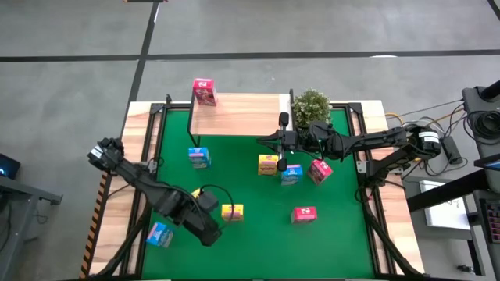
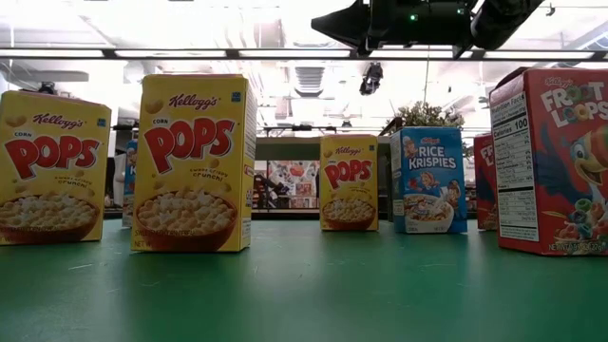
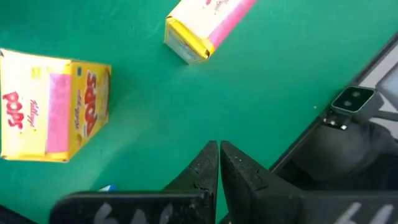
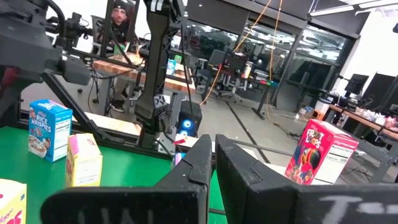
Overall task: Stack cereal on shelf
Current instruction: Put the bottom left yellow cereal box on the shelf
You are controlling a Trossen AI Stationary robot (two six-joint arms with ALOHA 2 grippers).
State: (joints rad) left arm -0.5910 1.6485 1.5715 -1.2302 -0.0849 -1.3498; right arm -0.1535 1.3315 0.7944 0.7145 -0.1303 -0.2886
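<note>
The light-wood shelf [image 1: 234, 113] stands at the table's far side. One pink-red cereal box [image 1: 204, 91] stands upright on its far left corner, also seen in the right wrist view [image 4: 320, 152]. The other boxes stand scattered on the green table: blue [image 1: 198, 157], yellow [image 1: 268, 165], blue [image 1: 291, 173], pink-red [image 1: 319, 169], pink-red [image 1: 303, 214], yellow [image 1: 232, 211], blue [image 1: 159, 234]. My right gripper [image 1: 262, 141] hovers shut at the shelf's near edge, above the yellow box. My left gripper [image 1: 211, 238] is shut and holds nothing, over bare table near the yellow box [image 3: 53, 106].
A small potted plant [image 1: 311, 105] stands at the shelf's right end, beside my right arm. Another yellow box [image 1: 197, 193] is partly hidden under my left arm. Wooden borders and black rails frame the green tabletop [image 1: 258, 242]. A person shows in the room beyond [image 4: 121, 15].
</note>
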